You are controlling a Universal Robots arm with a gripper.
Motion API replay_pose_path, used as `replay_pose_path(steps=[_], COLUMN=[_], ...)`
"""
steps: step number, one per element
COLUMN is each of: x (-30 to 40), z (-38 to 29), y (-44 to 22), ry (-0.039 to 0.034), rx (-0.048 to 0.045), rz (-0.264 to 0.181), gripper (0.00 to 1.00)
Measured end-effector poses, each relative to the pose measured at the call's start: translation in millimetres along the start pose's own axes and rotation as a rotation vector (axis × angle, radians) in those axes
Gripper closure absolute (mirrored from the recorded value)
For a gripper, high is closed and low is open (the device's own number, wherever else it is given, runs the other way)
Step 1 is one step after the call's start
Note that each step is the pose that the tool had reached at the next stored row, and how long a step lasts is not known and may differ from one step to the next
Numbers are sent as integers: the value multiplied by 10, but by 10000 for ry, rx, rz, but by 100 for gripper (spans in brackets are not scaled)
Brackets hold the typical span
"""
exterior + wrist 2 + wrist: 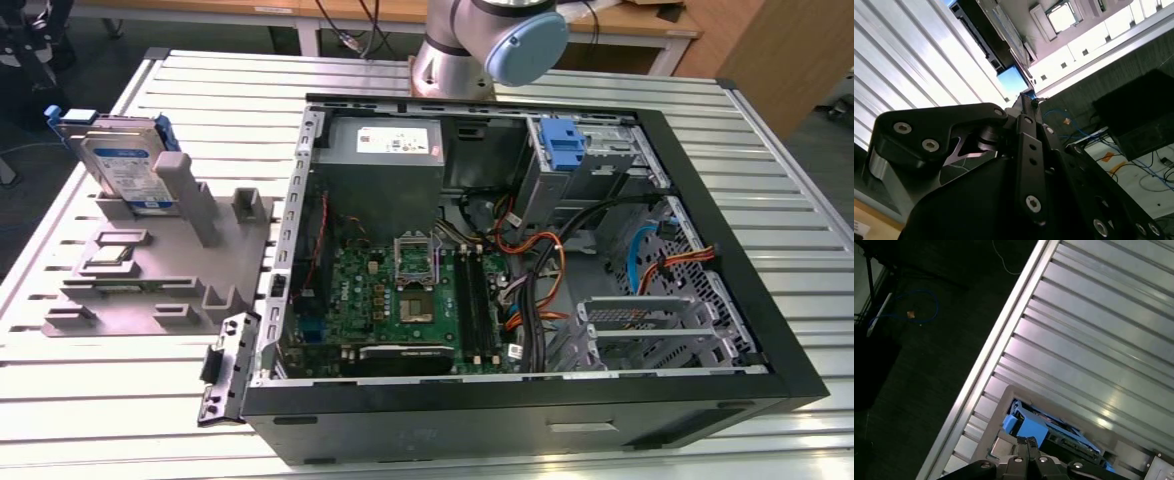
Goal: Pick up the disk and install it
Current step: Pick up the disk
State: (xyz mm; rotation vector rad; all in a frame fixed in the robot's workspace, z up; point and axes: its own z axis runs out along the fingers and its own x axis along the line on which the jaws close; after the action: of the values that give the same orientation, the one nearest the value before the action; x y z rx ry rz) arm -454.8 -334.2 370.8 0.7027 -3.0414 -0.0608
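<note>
Operator: Disk position?

Technician: The disk point(127, 165) stands on edge, slightly tilted, in a grey holder point(160, 275) at the exterior view's left. Its labelled face is turned toward that camera, and blue rails frame its edges. It stands free, with nothing gripping it.

Operator: What carries the holder?

Technician: The holder rests on the slatted metal table point(80, 400), just beside the open computer case point(787, 330). The case lies on its side with the circuit board facing up. A blue latch piece point(563, 145) stands upright near the far wall of the case.

Operator: Gripper status?

Technician: In the first wrist view the gripper point(1027, 441) hangs over the disk, apart from it. The disk's blue rail shows just past the tips. The two tips sit pressed together with nothing between them, so the gripper is closed and holds nothing.

Operator: Arm location?

Technician: The arm point(487, 45) rises from the table's far side, behind the case in the exterior view.
</note>
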Motion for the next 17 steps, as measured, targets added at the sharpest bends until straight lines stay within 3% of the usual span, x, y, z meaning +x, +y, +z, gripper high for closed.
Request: replay_pose_path(steps=[6, 13, 17], x=[-83, -84, -84], z=[9, 15, 16], y=[-40, -43, -42], ry=[7, 57, 71], rx=[2, 14, 18], rz=[-188, -1361, -1705], gripper=[90, 90, 90])
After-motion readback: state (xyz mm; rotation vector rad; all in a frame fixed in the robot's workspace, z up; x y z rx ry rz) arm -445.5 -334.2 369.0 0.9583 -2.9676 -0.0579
